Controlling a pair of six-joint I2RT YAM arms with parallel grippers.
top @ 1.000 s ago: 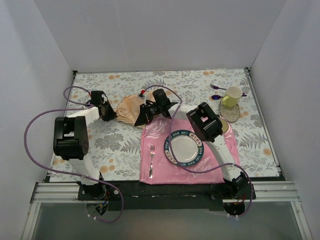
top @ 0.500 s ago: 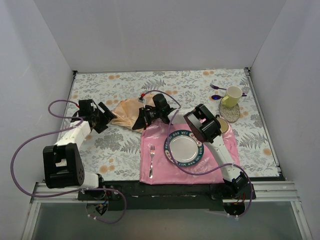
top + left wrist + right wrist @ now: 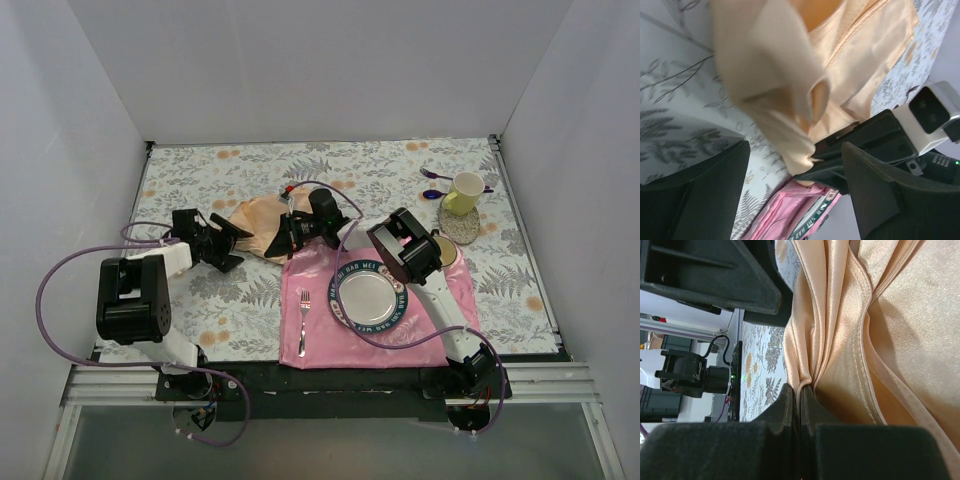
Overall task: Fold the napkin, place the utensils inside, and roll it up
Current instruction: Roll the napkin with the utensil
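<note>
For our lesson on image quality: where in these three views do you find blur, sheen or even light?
Left wrist view: the napkin fold nearest the lens is smeared soft. Right wrist view: its seams are crisp, with satin sheen; the right claw is dark, featureless. Top view: even light, the plate gleams.

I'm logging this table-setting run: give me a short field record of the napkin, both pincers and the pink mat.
peach-gold satin napkin: crumpled, lying beyond the pink rose-printed mat
left pincer: open, facing the napkin's left end
right pincer: shut on a napkin fold
on the mat: a silver fork and a round dark-rimmed plate
</note>
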